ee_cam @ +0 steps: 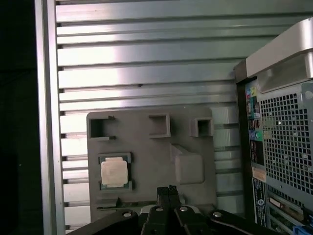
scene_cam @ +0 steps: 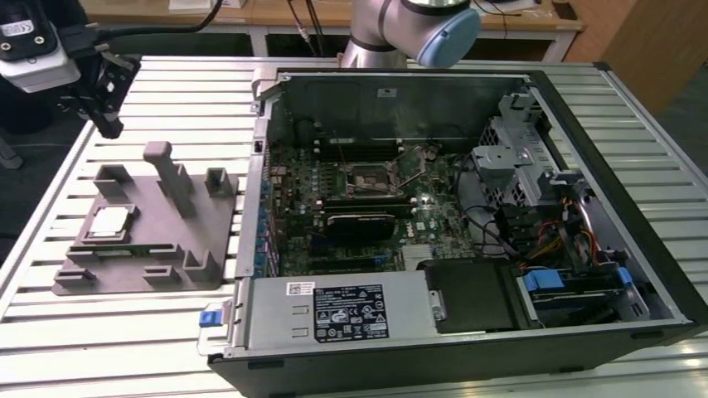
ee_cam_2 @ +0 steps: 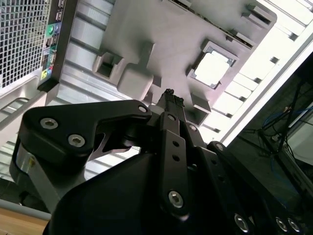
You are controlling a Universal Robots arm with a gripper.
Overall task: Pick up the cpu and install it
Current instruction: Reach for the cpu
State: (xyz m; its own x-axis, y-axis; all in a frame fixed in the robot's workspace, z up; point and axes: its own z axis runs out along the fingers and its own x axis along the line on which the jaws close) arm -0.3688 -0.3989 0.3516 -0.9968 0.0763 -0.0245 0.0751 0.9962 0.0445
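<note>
**Cpu before pick-up.** The cpu (scene_cam: 109, 222), a flat square chip with a pale metal top, lies face-up in a shallow framed recess of the grey fixture (scene_cam: 149, 240). The fixture rests on the slatted counter (scene_cam: 99, 332), between the counter's edge at the exterior view's left and the open computer case (scene_cam: 443, 365). The gripper (ee_cam: 168, 190) hangs high over the counter, well apart from the chip, its fingers closed together and holding nothing. By its looks the chip is light, stiff and smooth-topped, probably with a delicate underside. It would be best held level by two opposite side edges.
</note>
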